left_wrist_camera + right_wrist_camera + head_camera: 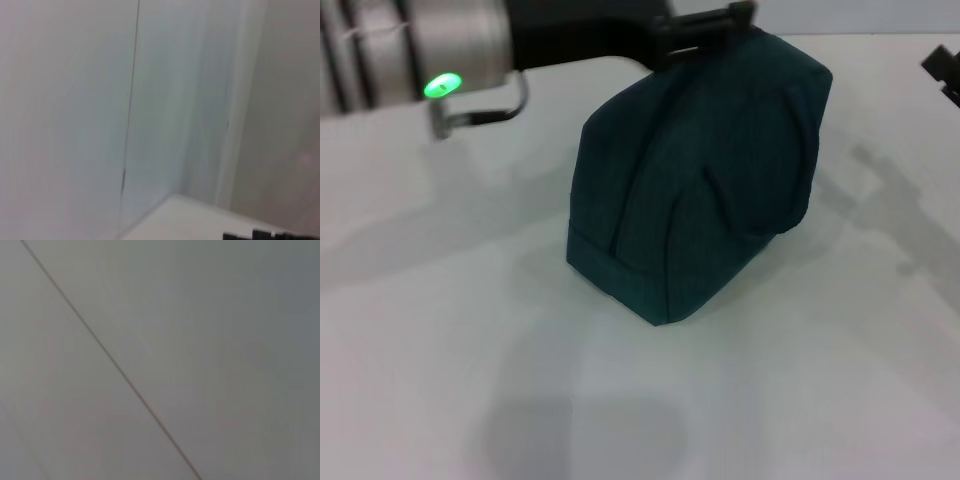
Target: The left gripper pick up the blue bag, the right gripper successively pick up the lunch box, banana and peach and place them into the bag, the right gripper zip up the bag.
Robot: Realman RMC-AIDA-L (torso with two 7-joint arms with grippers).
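Note:
The blue bag (695, 180) stands tilted in the middle of the white table (440, 330), its top closed and one loop handle (750, 205) lying against its side. My left gripper (708, 30) reaches in from the upper left on its silver arm and is part open, not holding the bag. Only a black tip of my right gripper (944, 70) shows at the right edge of the head view, apart from the bag. The lunch box, banana and peach are out of view. Both wrist views show only pale surfaces, apart from a black gripper tip in the left one.
The silver left arm with a green light (442, 85) crosses the upper left of the head view. Bare white table surrounds the bag on its near, left and right sides. A wall seam (131, 100) shows in the left wrist view.

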